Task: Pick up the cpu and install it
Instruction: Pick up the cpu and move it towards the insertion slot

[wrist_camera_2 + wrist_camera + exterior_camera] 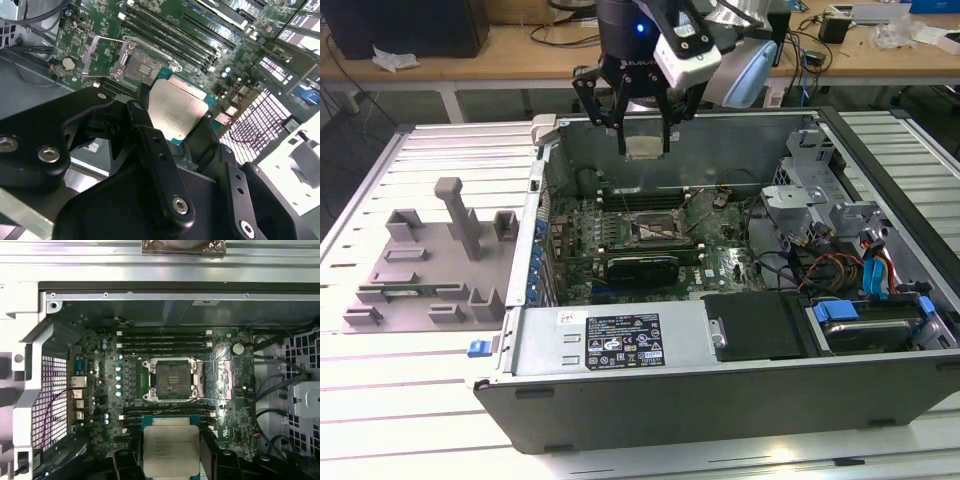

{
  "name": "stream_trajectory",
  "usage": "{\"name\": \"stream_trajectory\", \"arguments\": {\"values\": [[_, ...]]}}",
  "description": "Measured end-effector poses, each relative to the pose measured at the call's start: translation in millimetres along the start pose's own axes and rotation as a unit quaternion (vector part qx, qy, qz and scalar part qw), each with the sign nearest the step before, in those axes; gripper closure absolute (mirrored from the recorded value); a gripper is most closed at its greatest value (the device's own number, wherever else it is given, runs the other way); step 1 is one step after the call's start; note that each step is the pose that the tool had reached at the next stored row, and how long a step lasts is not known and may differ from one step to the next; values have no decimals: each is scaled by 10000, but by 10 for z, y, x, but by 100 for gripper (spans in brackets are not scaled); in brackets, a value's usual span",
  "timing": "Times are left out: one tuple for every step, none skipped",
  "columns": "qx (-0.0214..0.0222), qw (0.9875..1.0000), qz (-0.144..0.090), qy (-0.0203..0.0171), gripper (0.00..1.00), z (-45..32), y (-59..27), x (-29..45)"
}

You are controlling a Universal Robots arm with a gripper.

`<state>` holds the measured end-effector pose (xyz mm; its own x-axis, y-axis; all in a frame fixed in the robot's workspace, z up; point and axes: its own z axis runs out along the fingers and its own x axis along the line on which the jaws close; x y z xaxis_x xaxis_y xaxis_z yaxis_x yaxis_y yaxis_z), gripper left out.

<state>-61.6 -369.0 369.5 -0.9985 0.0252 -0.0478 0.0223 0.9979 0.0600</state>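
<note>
My gripper (644, 148) hangs above the motherboard in the open computer case (620, 345), shut on the cpu (644, 147), a flat square chip with a silver-grey top. In both wrist views the cpu (171, 450) (176, 111) sits clamped between my black fingers (150, 150). The open socket (172, 380) on the green motherboard (620, 225) lies below, its metal retention frame (214, 381) flipped open to one side. In the exterior view the socket (658, 233) is about straight below my gripper.
Grey plastic holder blocks (430, 260) stand on the table at the exterior view's left of the case. Drive cages and cables (840, 250) fill the case's right side. Memory slots (165, 339) run beside the socket.
</note>
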Motion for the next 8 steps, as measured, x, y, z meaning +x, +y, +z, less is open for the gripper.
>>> {"name": "stream_trajectory", "arguments": {"values": [[0,10000,0,1,46,18,-1,-6],[0,10000,0,2,46,69,-3,-22],[0,10000,0,3,46,93,-5,-29],[0,10000,0,4,46,110,-6,-35],[0,10000,0,5,46,129,-7,-41],[0,10000,0,6,46,147,-8,-47],[0,10000,0,7,46,172,-9,-55],[0,10000,0,8,46,189,-10,-61]]}}
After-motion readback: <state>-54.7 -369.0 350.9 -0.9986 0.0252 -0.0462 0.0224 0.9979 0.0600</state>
